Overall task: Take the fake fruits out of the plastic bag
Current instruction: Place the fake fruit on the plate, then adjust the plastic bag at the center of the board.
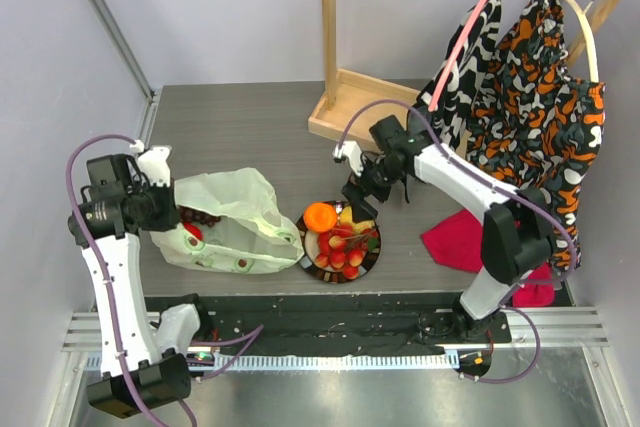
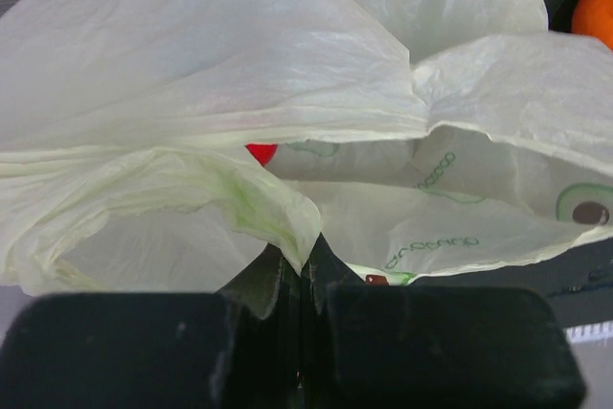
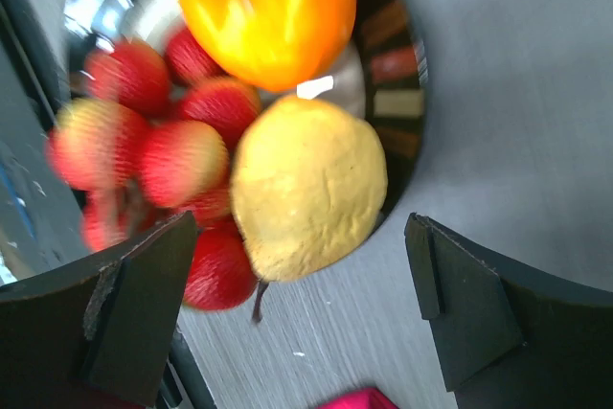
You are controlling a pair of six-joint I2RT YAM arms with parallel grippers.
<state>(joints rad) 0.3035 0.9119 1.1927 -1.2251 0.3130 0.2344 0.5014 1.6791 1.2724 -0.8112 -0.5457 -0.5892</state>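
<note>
Left of centre, the plastic bag (image 1: 235, 222) lies on the table (image 1: 250, 127), its rim pinched between the pressed-together fingers of the left gripper (image 1: 168, 209); a red fruit (image 1: 193, 231) and dark grapes (image 1: 203, 215) show inside. At lower centre, the right gripper (image 1: 358, 195), fingers spread wide, hangs over the plate (image 1: 304, 245) bearing the orange (image 1: 320, 217), pear (image 3: 308, 189) and red berries (image 3: 206, 107)
</note>
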